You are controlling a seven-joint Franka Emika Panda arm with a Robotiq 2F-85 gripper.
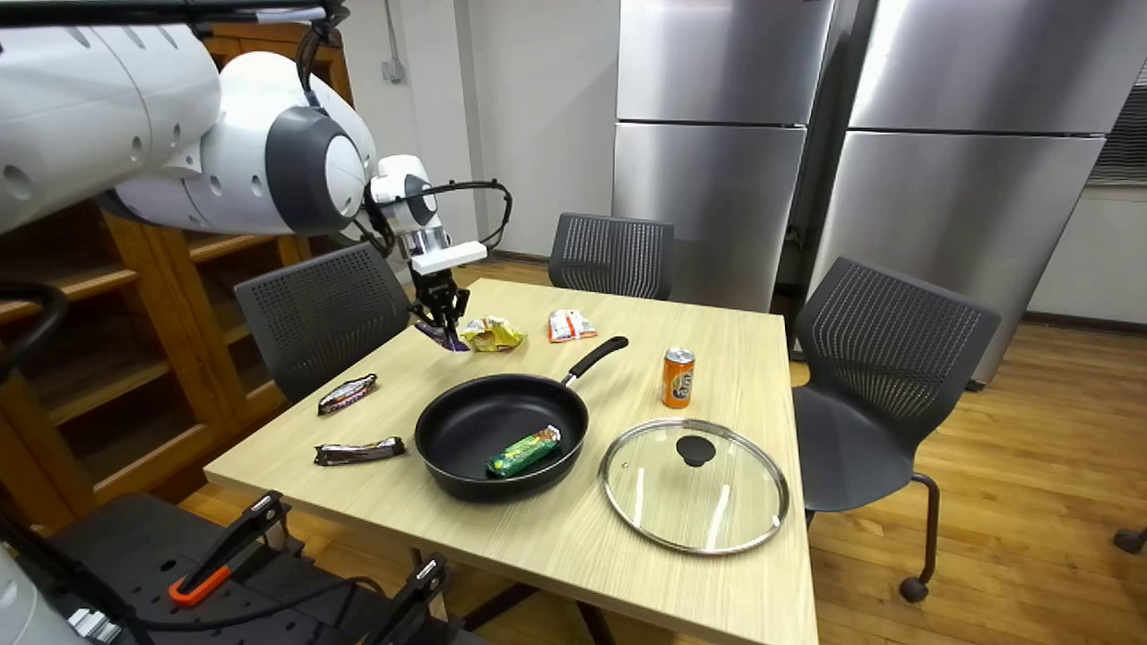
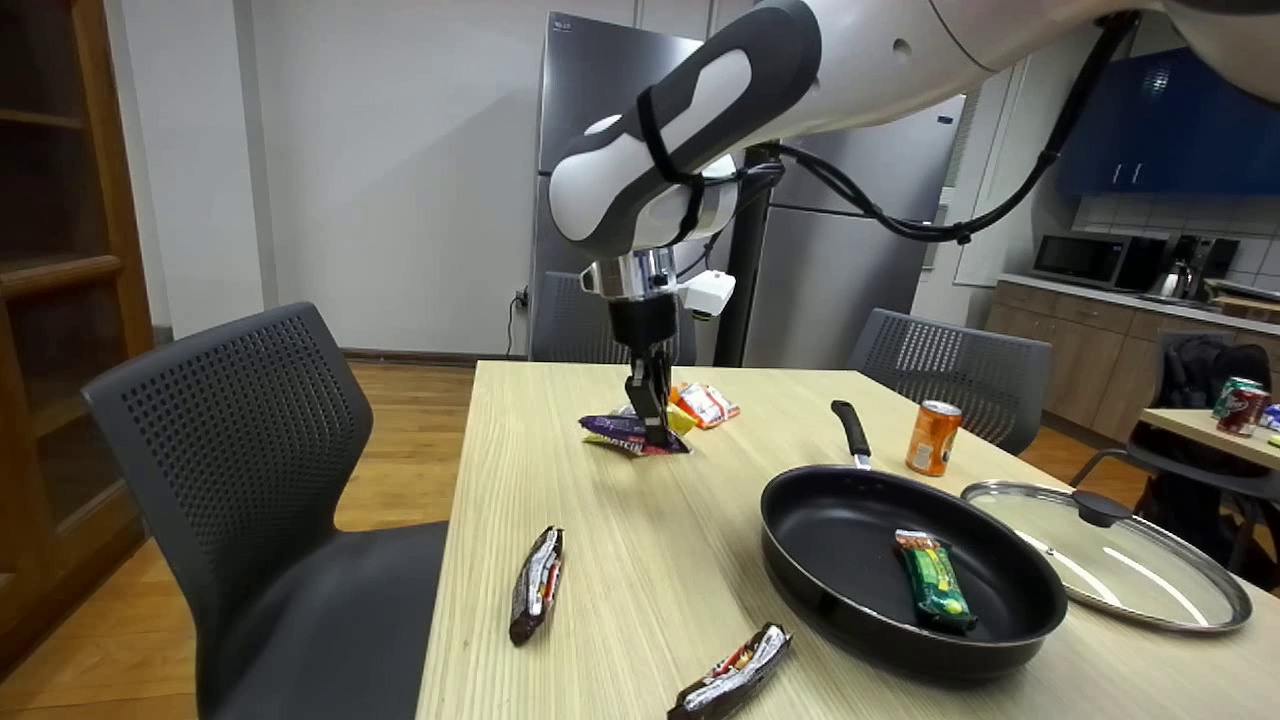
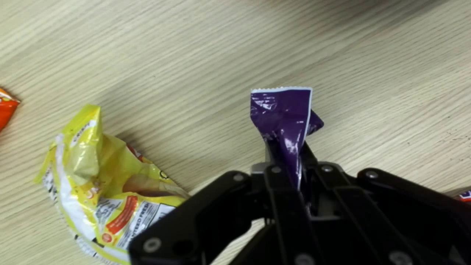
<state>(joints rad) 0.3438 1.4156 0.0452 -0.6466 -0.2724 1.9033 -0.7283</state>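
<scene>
My gripper (image 1: 451, 333) is shut on a shiny purple packet (image 3: 281, 110), with one end of the packet sticking out past the fingertips in the wrist view. The purple packet also shows in both exterior views (image 1: 432, 334) (image 2: 615, 428), low at the table's far part. I cannot tell whether it touches the table. A crumpled yellow bag (image 3: 117, 191) lies close beside the gripper, and it also shows in an exterior view (image 1: 493, 335). A white and orange bag (image 1: 570, 326) lies beyond the yellow bag; only its orange corner (image 3: 6, 108) shows in the wrist view.
A black pan (image 1: 466, 421) with a green packet (image 1: 524, 451) inside stands on the table (image 1: 573, 546). A glass lid (image 1: 663, 488) and an orange can (image 1: 678, 378) are beside it. Two brown wrapped bars (image 1: 348, 394) (image 1: 360, 451) lie near one edge. Chairs (image 2: 240, 450) surround the table.
</scene>
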